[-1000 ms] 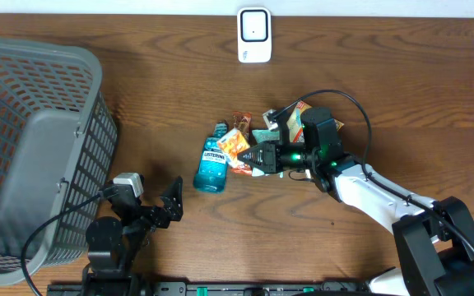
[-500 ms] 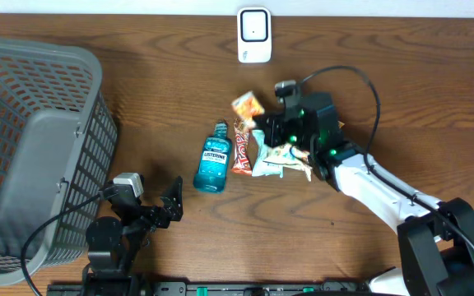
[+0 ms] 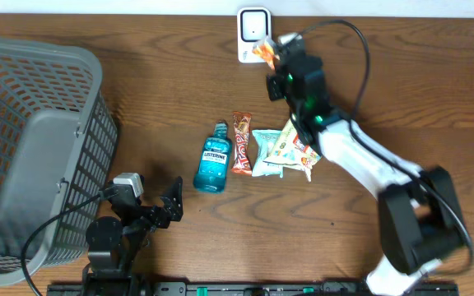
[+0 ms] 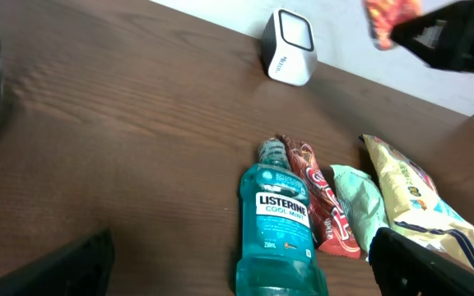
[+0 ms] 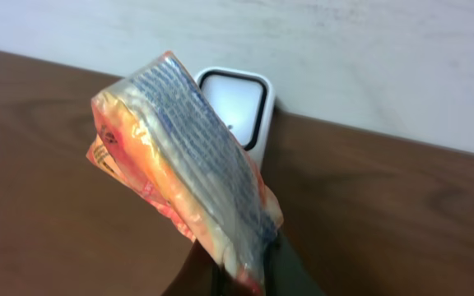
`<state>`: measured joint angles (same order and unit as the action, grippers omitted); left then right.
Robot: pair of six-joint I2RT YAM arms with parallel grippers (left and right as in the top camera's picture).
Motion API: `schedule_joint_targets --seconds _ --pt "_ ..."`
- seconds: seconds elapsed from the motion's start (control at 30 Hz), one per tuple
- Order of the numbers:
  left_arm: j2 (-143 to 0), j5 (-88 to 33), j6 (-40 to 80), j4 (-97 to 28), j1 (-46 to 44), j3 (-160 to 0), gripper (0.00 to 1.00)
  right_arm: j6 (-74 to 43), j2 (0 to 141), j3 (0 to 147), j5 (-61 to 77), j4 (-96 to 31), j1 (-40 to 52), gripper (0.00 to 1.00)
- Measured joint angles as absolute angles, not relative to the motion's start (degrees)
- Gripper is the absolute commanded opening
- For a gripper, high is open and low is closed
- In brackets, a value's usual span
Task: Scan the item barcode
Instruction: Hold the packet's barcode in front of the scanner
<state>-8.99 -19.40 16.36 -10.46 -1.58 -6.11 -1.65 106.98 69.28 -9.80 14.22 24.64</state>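
My right gripper (image 3: 271,59) is shut on an orange snack packet (image 3: 262,52), holding it in the air just in front of the white scanner (image 3: 253,31) at the table's back edge. In the right wrist view the packet (image 5: 183,168) stands up from my right gripper (image 5: 241,275), its clear printed side towards me and the scanner (image 5: 237,105) right behind it. No barcode shows. The left wrist view has the packet (image 4: 389,18) at top right, to the right of the scanner (image 4: 290,57). My left gripper (image 3: 169,205) rests open near the front edge, with nothing between its fingers.
A teal Listerine bottle (image 3: 213,160), a red bar (image 3: 242,142), a pale green packet (image 3: 267,153) and a cream snack bag (image 3: 299,150) lie side by side mid-table. A grey mesh basket (image 3: 31,148) fills the left side.
My right gripper has lifted the orange packet out of the pile and carried it back and up to the scanner. The left arm has not moved.
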Motion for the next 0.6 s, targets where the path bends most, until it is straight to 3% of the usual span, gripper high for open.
schedule_joint_targets --seconds 0.37,0.6 --pt "-9.0 -19.4 16.4 -10.5 -1.6 -6.1 0.98 1.6 132.7 103.7 -18.7 7.0 24.6 0.01" --pt "-9.0 -19.4 16.5 -10.5 -1.6 -6.1 0.98 2.2 140.6 114.2 -24.0 3.6 24.6 0.01"
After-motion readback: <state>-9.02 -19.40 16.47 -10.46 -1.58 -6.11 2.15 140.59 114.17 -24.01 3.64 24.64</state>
